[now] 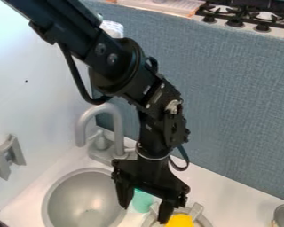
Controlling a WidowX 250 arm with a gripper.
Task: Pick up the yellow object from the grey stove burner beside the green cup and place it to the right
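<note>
Have black two-finger claw [143,214] hanging open over white worktop [212,193], just right of round grey sink basin [79,190]. See smooth teal object [143,200] between fingers, can't tell if touching. See bright yellow object [180,221] within round grey rim with tabs [196,210], by right finger. Find curved grey tap [117,126] near worktop's back left corner

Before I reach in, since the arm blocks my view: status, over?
Gripper: fingers open, low by the sink basin. Teal object: seen between the fingers, contact unclear. Close by: yellow object next to one finger.
</note>
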